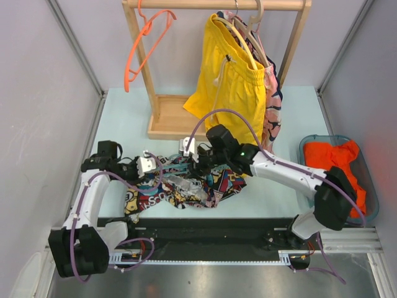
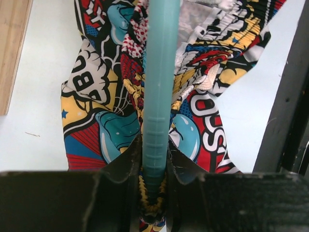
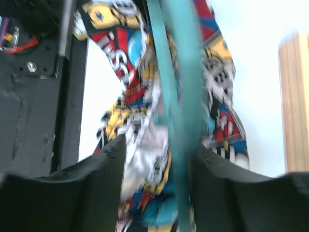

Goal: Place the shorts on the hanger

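The comic-print shorts lie crumpled on the table near its front edge, between my two grippers. The teal hanger runs over the shorts down the middle of the left wrist view. My left gripper is shut on one end of the hanger, with a fold of yellow elastic waistband pinched in with it. In the top view my left gripper is at the shorts' left edge and my right gripper at their far edge. In the blurred right wrist view, my right gripper stands open around the hanger and bunched shorts.
A wooden rack stands at the back with an orange hanger, yellow shorts and pink patterned shorts. A blue basket of orange cloth sits at the right. A black rail runs along the front edge.
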Robot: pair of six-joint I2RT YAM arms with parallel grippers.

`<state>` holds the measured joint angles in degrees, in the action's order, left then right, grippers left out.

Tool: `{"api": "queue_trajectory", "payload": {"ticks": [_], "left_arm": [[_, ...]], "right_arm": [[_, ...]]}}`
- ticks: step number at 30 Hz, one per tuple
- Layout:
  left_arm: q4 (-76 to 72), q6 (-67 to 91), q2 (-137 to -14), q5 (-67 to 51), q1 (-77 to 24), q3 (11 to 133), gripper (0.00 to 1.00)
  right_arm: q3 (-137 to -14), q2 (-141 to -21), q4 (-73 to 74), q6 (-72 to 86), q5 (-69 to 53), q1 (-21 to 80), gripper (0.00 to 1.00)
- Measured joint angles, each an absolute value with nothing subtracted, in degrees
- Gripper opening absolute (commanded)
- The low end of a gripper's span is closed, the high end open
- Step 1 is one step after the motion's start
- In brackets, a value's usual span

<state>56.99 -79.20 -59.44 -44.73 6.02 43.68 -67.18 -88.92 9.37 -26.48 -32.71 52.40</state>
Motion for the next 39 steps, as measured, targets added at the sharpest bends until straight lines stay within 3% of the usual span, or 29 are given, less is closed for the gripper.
{"api": "queue_trajectory", "payload": {"ticks": [3, 9, 20, 23, 27, 35, 39], "left_arm": [[56.1, -76.6, -60.1, -45.4, 6.3, 43.7, 0.0], [55.4, -73.9, -60.9, -47.1, 6.3, 43.5, 0.0], [58.2, -74.6, -61.9, -40.8, 6.3, 42.6, 0.0], [59.3, -74.5, -62.2, -39.7, 6.4, 42.6, 0.0], [59.5, -74.7, -61.5, -39.9, 6.5, 42.2, 0.0], [55.9, -71.9, -62.0, -44.4, 7.9, 42.1, 0.0], [55.8, -70.9, -64.4, -45.9, 8.5, 43.6, 0.0]], "right_arm": [[-67.2, -85.1, 15.2, -27.3, -29.5, 51.8, 0.63], [-67.2, -78.0, 26.2, -33.3, -26.4, 53.5, 0.61], [-64.5, -85.0, 32.2, -48.4, -18.1, 64.9, 0.7], [-64.5, -85.8, 31.9, -49.9, -16.8, 64.9, 0.75], [-64.4, -84.2, 32.1, -48.6, -16.7, 63.6, 0.97], [-63.8, -68.9, 32.9, -41.3, -21.7, 50.6, 0.91], [-63.9, -64.0, 34.2, -43.2, -24.8, 51.1, 0.84]]}}
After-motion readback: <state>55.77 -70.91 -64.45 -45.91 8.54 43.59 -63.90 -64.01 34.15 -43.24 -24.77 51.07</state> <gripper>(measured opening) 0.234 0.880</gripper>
